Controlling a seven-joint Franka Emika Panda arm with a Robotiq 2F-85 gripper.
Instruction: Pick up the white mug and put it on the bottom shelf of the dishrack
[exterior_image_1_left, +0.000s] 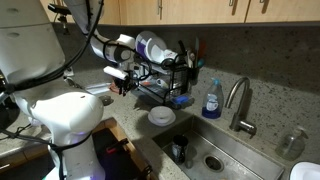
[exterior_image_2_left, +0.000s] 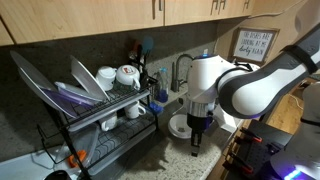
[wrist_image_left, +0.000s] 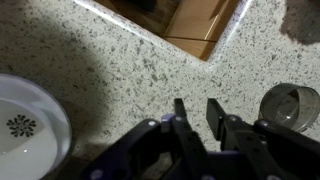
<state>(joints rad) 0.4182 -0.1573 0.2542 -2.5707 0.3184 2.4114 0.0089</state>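
In the wrist view my gripper hangs over the speckled counter. Its two dark fingers stand a little apart with nothing between them. A small clear glass cup stands on the counter to the right of the fingers, apart from them. In both exterior views the gripper points down near the counter's front edge, beside the black dishrack. The bottom shelf is a dark lower tier. The cup shows on the counter in the first exterior view.
A white plate lies on the counter left of the fingers. Plates and white cups fill the rack's top tier. A blue soap bottle, faucet and sink lie beyond the rack.
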